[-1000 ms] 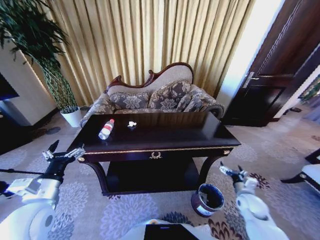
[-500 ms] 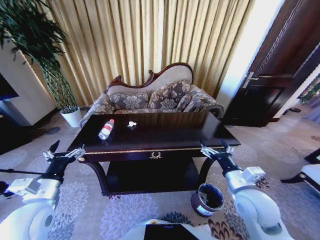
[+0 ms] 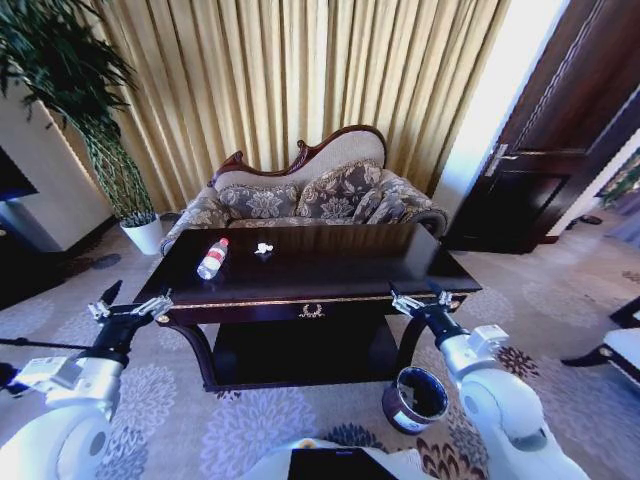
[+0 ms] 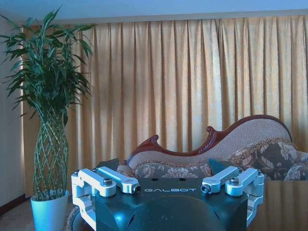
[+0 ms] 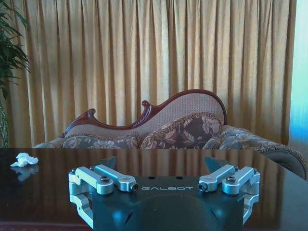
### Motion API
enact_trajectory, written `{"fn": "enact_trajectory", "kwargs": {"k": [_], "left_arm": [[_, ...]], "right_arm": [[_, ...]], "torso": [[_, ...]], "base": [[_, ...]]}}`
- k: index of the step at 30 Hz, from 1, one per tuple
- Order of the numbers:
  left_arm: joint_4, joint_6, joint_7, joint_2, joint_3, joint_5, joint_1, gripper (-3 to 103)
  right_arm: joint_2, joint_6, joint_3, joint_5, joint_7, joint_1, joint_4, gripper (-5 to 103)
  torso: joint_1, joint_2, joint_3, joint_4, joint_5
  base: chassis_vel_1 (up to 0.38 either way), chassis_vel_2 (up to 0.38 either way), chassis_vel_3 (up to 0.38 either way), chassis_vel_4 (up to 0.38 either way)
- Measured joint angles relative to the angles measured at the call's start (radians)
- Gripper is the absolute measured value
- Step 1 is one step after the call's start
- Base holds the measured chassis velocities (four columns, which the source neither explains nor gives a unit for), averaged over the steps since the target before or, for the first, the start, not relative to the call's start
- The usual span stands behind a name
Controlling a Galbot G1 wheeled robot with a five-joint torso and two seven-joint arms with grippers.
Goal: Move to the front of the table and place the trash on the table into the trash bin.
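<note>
The dark glossy table (image 3: 330,268) with gold trim stands right in front of me. A clear bottle with a red label (image 3: 212,258) lies on its far left part, with a white paper wad (image 3: 264,248) just to its right. The wad (image 5: 24,160) also lies on the tabletop (image 5: 202,161) in the right wrist view. On the carpet by the table's front right leg stands the dark trash bin (image 3: 415,398). My left gripper (image 3: 135,298) hovers open off the front left corner. At the front right edge my right gripper (image 3: 420,297) is open above tabletop height. Both hold nothing.
A patterned sofa (image 3: 310,195) stands behind the table before gold curtains. A tall plant in a white pot (image 3: 145,232) is at the back left. A dark wooden door (image 3: 545,170) is at the right. A lower shelf (image 3: 300,350) sits under the tabletop.
My right gripper has risen from beside the trash bin to the table's front right edge and shifted slightly left. The left arm and the trash have stayed put.
</note>
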Motion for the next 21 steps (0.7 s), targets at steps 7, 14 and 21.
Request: {"fn": "enact_trajectory", "kwargs": {"k": [7,14,21], "left_arm": [[-0.002,0.000,0.000,0.003,-0.001,0.001,0.004,100],[-0.002,0.000,0.000,0.000,0.002,0.001,0.004,100],[0.020,0.000,-0.003,0.016,0.003,-0.010,-0.003,100]], "right_arm": [[0.002,0.006,-0.004,0.000,0.000,-0.002,0.006,100],[-0.001,0.007,0.001,0.000,0.000,-0.010,0.012,100],[-0.002,0.008,-0.005,-0.007,-0.002,-0.006,0.012,100]], "torso": [[0.000,0.000,0.000,0.0000,0.0000],[0.000,0.000,0.000,0.0000,-0.0001],[0.000,0.000,0.000,0.0004,-0.0001]], "base": [[-0.094,0.095,0.079,-0.089],[-0.080,0.103,0.098,-0.105],[-0.079,0.067,0.082,-0.071]]}}
